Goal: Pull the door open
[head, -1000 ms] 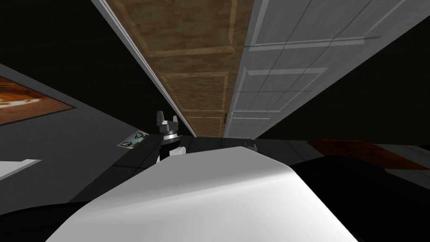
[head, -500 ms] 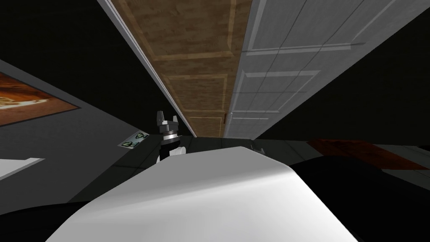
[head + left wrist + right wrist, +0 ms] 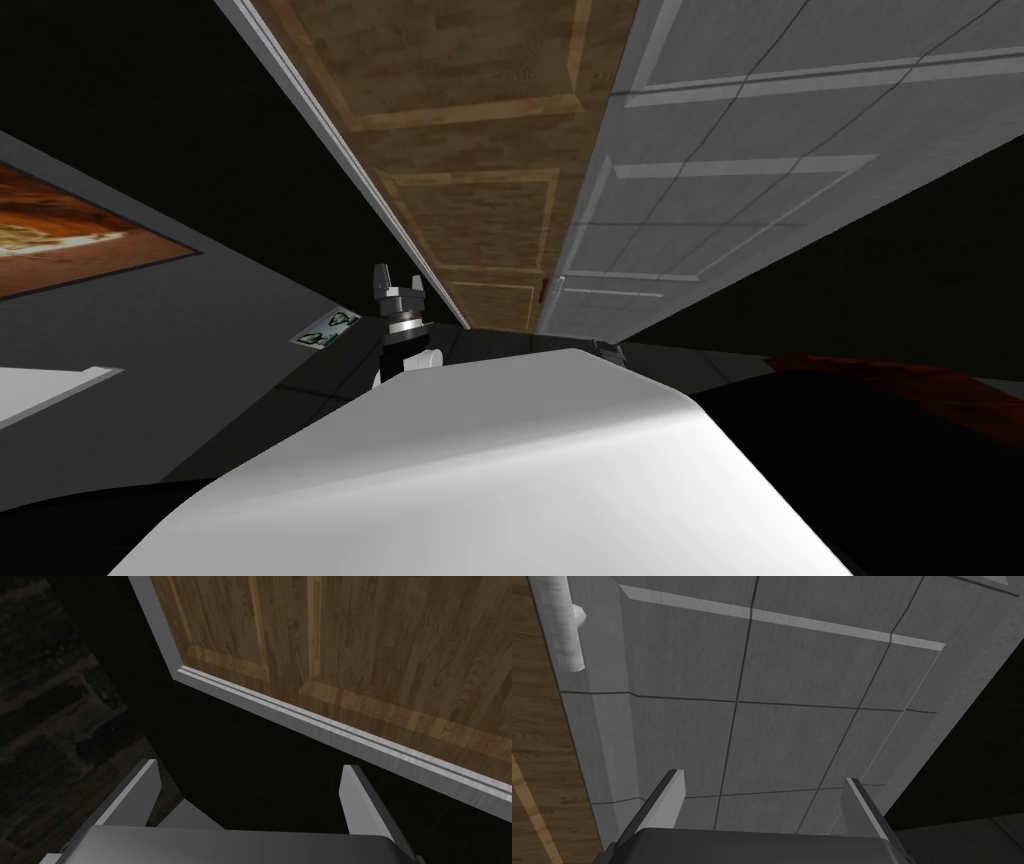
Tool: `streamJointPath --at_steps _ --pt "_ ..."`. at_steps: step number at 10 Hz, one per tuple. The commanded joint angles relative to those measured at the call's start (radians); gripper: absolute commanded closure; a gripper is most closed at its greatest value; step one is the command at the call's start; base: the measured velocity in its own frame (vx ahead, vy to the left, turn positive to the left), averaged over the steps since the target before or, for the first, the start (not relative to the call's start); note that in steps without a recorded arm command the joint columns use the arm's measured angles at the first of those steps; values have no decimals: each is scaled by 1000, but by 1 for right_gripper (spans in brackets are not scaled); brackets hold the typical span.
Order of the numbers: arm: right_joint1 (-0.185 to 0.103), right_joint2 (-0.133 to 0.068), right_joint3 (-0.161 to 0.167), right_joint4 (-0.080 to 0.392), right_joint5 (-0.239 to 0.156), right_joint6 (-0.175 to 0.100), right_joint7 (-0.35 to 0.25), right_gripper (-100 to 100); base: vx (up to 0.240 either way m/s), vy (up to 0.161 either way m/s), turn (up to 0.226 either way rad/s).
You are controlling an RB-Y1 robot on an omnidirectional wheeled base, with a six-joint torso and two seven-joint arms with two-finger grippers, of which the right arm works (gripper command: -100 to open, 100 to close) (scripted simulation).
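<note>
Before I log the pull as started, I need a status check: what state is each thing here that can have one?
Grey door: looks shut, no gap shows at its handle edge.
Wooden door: looks shut too.
Door handle: not gripped.
Left pincer: open, empty.
Right pincer: open, empty.
</note>
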Motion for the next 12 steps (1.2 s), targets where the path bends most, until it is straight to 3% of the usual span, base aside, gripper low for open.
streamJointPath --at_steps 1,7,10,11,12 --pt "5 4 0 -29 -1 11 7 -100 109 -13 29" --pt "-103 39 50 -78 21 11 2 -100 201 -23 131" --pt "-146 54 72 -100 31 11 1 -100 204 -1 125" --pt "-144 51 68 -75 30 1 -2 -100 89 17 32" --pt "-144 51 68 -75 30 1 -2 100 -11 -4 -28"
